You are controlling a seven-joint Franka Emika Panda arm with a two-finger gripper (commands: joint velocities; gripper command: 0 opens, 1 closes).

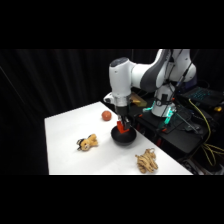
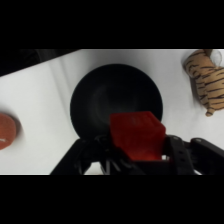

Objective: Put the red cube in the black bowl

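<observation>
The red cube (image 2: 137, 135) is held between the fingers of my gripper (image 2: 136, 152), which is shut on it, directly above the black bowl (image 2: 95, 105). From the side, the gripper (image 1: 123, 126) hangs just over the black bowl (image 1: 123, 137) near the table's right edge, with the red cube (image 1: 120, 125) showing between the fingers. The bowl's inside looks bare.
A reddish-orange ball (image 1: 106, 115) lies behind the bowl, also at the wrist view's left edge (image 2: 6, 131). A small plush toy (image 1: 87, 143) lies left of the bowl. A striped tiger toy (image 1: 146, 161) sits near the front edge, seen again at the upper right (image 2: 206, 80).
</observation>
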